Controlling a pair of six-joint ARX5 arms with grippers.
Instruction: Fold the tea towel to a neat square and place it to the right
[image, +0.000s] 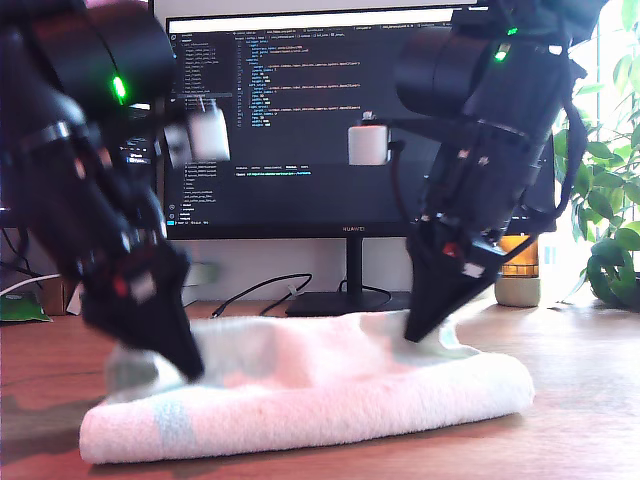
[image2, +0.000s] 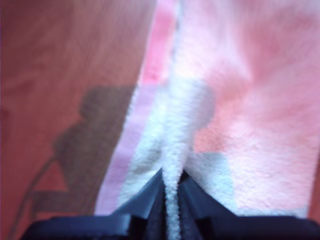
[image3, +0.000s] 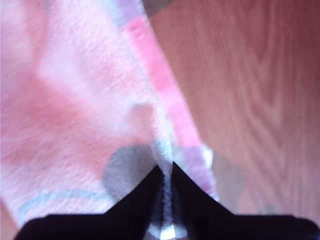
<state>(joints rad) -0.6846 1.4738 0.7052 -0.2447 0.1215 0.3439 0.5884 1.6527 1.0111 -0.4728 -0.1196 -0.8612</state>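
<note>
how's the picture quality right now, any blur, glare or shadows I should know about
Exterior view: the arm on its left is smeared by motion blur, and daylight washes out its right edge near the plant. First wrist view: soft focus, with a gripper shadow on the table. Second wrist view: the tea towel is blurred.

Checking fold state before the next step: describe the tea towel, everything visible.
The tea towel is fluffy terry in pale pink, white and mint checks, lying folded in a low, thick bundle on the wooden table before the monitor. My first gripper and my second gripper each pinch a raised ridge of cloth near an edge.
</note>
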